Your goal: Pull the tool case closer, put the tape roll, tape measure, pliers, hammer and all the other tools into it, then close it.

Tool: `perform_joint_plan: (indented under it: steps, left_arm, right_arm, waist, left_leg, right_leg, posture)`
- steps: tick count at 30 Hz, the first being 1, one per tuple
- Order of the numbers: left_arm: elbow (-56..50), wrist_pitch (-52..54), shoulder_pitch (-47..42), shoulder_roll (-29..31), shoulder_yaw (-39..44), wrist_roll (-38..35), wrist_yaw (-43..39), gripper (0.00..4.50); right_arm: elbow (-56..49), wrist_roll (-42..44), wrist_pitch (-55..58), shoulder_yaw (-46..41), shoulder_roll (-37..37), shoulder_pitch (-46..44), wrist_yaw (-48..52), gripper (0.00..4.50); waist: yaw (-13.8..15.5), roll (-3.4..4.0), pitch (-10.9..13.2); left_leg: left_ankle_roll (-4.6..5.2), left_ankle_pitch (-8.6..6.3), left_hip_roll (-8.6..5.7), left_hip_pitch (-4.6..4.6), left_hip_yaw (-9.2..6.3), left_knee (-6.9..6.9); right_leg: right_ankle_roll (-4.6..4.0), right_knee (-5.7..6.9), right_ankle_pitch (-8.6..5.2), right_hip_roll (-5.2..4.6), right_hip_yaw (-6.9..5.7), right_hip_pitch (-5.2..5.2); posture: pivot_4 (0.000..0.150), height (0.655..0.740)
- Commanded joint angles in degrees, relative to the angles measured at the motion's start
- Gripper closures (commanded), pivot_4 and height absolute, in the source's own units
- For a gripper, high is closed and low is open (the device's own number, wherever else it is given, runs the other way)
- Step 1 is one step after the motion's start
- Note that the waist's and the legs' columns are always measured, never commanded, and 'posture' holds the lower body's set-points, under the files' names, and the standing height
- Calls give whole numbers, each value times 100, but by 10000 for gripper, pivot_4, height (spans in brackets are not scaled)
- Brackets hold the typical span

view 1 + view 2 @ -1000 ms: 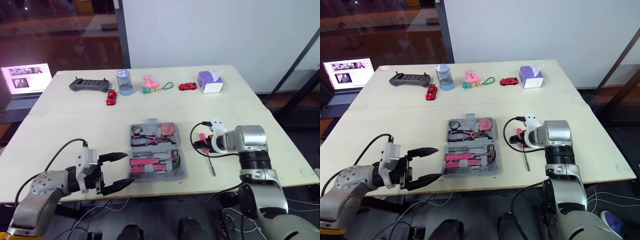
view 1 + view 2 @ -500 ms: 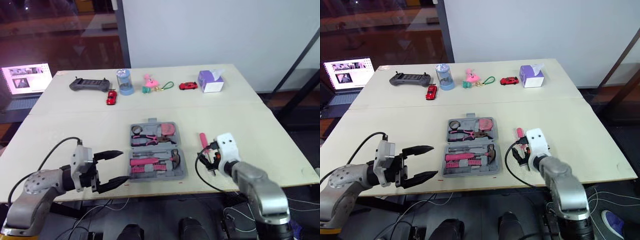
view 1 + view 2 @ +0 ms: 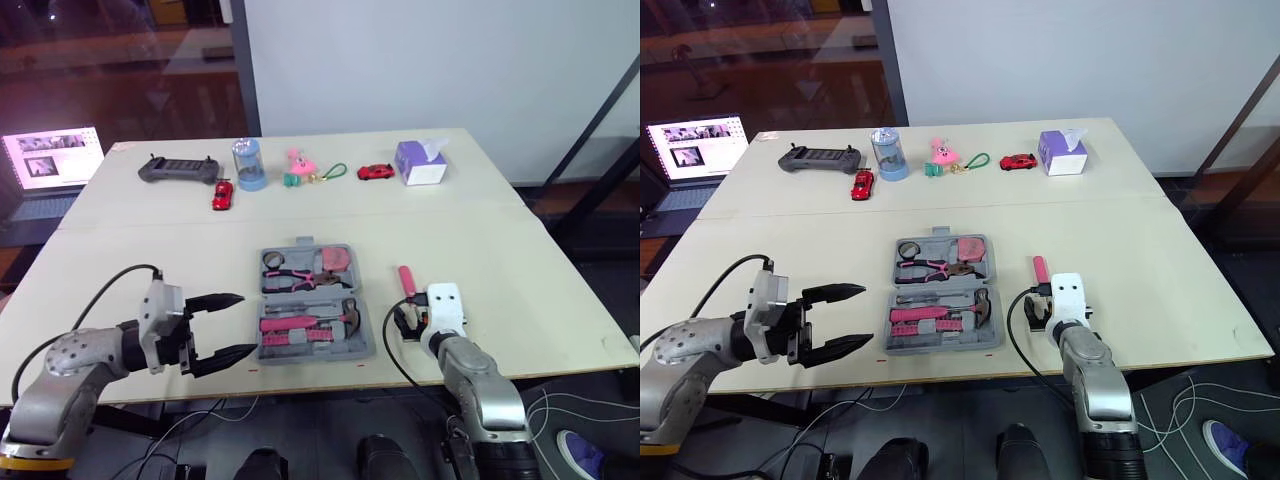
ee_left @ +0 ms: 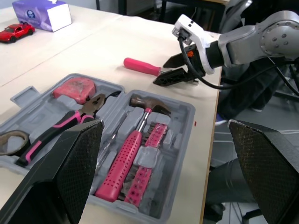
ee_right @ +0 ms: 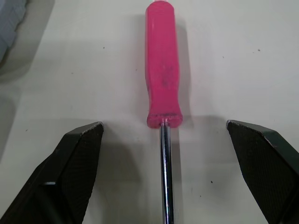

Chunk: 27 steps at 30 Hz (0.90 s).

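Straddling pink screwdriver (image 5: 161, 70) on worktop (image 3: 150, 250): right tool (image 5: 164, 126), spread, not touching | left tool (image 3: 247, 323): spread, just left of open tool case (image 3: 365, 345) | case holds hammer (image 3: 300, 323), pliers (image 3: 295, 275), tape measure (image 3: 338, 260)

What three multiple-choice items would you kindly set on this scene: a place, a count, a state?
1. The screwdriver lies: A in the case; B right of the case; C left of the case.
2. Red toy cars on the table: A one; B two; C four.
3. The right pincer is: A open astride the screwdriver; B shut on it; C shut, empty.
Answers: 1 B, it rests on bare table past the case's right edge; 2 B, both sit in the far row; 3 A, its fingers stand apart, shaft between.
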Motion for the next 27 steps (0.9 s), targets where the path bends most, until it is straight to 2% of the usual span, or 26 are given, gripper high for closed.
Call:
perform_joint_plan:
  steps: [1,3,5,7,12,13,22,27]
  left_arm:
    - [-125,-8,-11,62,175,-106,-10,0]
    - [-136,2,-6,75,180,-109,0,0]
    - [-141,13,-6,87,181,-106,9,0]
    - [-153,22,-9,94,177,-111,15,0]
    - [-169,53,-7,97,159,-107,19,0]
    - [-173,63,-7,96,158,-110,21,0]
    - [-164,95,-18,98,156,-99,31,0]
    - [-111,106,-10,129,238,-120,33,0]
  right_arm:
    - [249,47,-144,-92,7,37,-25,331]
    - [280,111,-194,-112,1,22,26,331]
    - [311,123,-209,-111,-5,-6,28,5784]
    - [361,117,-236,-119,-11,-29,15,13362]
    - [522,126,-316,-155,-30,-123,-10,38881]
    - [555,131,-330,-164,-42,-141,-8,41711]
    - [205,-87,-390,141,-506,-180,262,41641]
    - [-805,-73,156,596,-1160,-413,945,41641]
  waist:
    - [-2,0,-1]
    - [-1,0,-1]
    - [-1,0,-1]
    - [-2,0,-1]
    - [-1,0,-2]
    - [-1,0,-2]
    - [8,1,-2]
    - [0,9,2]
  left_leg:
    - [0,0,0,2,0,0]
    - [0,0,0,2,0,0]
    - [0,0,0,3,0,0]
    - [0,0,0,3,0,0]
    - [0,0,0,3,0,0]
    - [0,0,0,3,0,0]
    - [0,0,0,3,0,0]
    - [0,0,0,1,0,1]
  right_leg:
    - [0,0,0,0,0,2]
    - [0,0,0,0,0,3]
    - [0,0,0,0,0,3]
    - [0,0,0,0,0,3]
    - [0,0,0,0,0,3]
    - [0,0,0,0,0,4]
    - [0,0,0,0,0,4]
    - [0,0,0,0,0,3]
  posture:
    - [1500,7400]
    - [1500,7400]
    - [1500,7400]
    - [1500,7400]
    - [1500,7400]
    - [1500,7400]
    - [1500,7400]
    - [1500,7400]
